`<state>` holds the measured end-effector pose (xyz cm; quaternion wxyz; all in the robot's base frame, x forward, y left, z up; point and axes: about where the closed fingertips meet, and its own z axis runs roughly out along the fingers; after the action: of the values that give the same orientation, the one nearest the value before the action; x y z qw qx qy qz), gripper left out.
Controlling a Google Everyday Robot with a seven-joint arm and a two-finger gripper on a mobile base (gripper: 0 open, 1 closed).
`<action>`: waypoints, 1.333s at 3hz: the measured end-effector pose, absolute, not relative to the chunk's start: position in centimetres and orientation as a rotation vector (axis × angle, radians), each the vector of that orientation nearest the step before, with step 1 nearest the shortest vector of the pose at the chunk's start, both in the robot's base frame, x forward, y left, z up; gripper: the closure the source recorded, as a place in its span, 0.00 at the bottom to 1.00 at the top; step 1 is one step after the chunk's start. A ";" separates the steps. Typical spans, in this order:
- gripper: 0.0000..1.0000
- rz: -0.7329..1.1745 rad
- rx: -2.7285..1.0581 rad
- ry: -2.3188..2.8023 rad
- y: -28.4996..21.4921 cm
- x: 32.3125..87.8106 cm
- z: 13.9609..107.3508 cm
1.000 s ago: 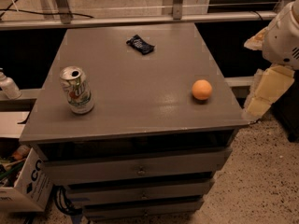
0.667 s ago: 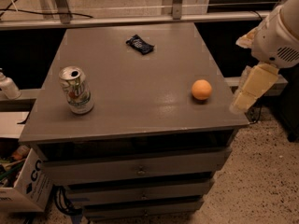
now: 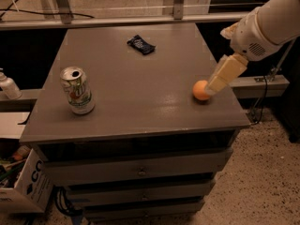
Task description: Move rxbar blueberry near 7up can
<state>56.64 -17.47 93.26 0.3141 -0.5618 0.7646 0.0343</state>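
The rxbar blueberry (image 3: 141, 44) is a small dark-blue wrapper lying flat near the far edge of the grey cabinet top (image 3: 136, 93). The 7up can (image 3: 77, 91) stands upright at the front left, silver top, white and green sides. My gripper (image 3: 224, 75) hangs from the white arm at the right edge of the top, just above and right of the orange ball (image 3: 201, 90), far from both the bar and the can.
A white bottle (image 3: 8, 86) stands off the cabinet at the far left. A cardboard box (image 3: 23, 186) sits on the floor at the lower left. A metal rail (image 3: 140, 18) runs behind the cabinet. Cables hang at the right.
My arm and gripper have moved left, from beyond the cabinet's right edge to over it, close to the orange ball. The bar, can and ball have not moved.
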 end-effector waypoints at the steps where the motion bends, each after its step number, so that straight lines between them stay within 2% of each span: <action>1: 0.00 0.167 -1.375 1.970 -16.5 60.8 92.3; 4: 0.00 0.208 -1.270 1.939 -15.7 62.5 91.9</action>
<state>62.52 -15.65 91.91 0.3959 -0.5012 0.7650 0.0822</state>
